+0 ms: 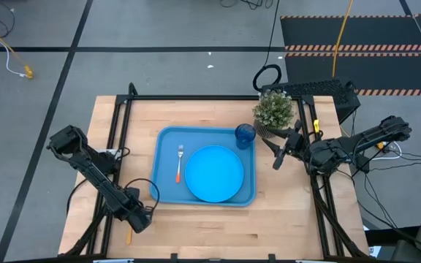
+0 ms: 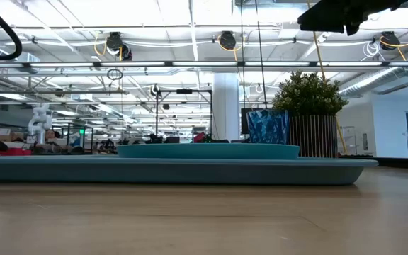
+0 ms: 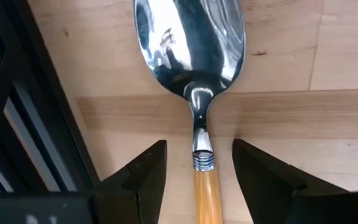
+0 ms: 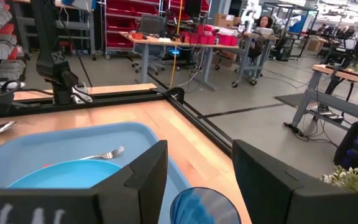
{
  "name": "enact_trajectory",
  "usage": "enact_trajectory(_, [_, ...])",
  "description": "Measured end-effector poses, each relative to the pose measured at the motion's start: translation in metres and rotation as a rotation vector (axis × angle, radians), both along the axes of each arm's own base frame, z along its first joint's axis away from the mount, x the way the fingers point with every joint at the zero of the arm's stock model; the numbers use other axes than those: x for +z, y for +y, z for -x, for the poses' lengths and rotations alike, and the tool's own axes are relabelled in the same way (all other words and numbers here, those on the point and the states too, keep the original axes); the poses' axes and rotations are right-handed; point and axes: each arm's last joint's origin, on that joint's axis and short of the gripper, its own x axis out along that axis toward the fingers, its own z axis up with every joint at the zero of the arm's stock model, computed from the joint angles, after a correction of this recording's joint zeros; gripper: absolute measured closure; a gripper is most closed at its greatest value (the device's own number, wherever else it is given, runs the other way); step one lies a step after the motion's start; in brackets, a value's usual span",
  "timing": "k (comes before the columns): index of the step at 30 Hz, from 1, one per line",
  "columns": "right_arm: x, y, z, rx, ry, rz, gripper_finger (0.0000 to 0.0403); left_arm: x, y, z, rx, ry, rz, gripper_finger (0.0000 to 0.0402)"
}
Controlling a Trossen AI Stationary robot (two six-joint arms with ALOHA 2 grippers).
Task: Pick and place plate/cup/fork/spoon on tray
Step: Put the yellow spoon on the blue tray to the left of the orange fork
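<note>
Taking the tray (image 1: 168,191) as landmark: off its near-left corner, the left claw (image 1: 139,219) sits low over the wooden surface (image 1: 269,226), fingers apart, straddling the neck of the spoon (image 3: 194,93). The orange handle runs between the fingers without visible contact, so nothing is gripped yet.

On the tray, the fork (image 1: 179,164) lies along the left side, the plate (image 1: 214,173) fills the middle, and the cup (image 1: 245,136) stands in the far-right corner. Just beyond that corner stands a small potted plant (image 1: 273,109).

To the right of the tray, the right claw (image 1: 280,154) hovers near the cup, fingers parted and empty.

The spoon looks like the last item to move. The next move calls for closing squarely on the thin handle, lifting it clear of the rim and setting it in the tray's free space.

No readable writing or brand shows.
</note>
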Motion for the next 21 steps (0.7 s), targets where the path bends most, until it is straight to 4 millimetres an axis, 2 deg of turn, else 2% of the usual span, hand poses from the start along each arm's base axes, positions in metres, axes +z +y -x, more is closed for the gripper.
enact_trajectory(4, [0.0,0.0,0.0,0.002,0.006,0.011,0.0229,-0.0002,-0.0008,-0.0005,0.03,0.004,0.007,0.022])
enact_trajectory(6, [0.0001,0.0,0.0,0.002,0.007,0.013,0.0229,-0.0003,-0.001,-0.0009,0.038,0.003,0.009,0.0237])
enact_trajectory(14, [0.0013,0.0001,-0.0002,0.002,-0.004,0.011,0.0229,-0.001,-0.0029,-0.0016,0.024,0.008,0.042,0.0376])
enact_trajectory(21, [0.0012,0.0001,-0.0003,0.002,-0.004,0.011,0.0229,0.0006,-0.0024,-0.0011,-0.008,0.018,0.062,0.0363])
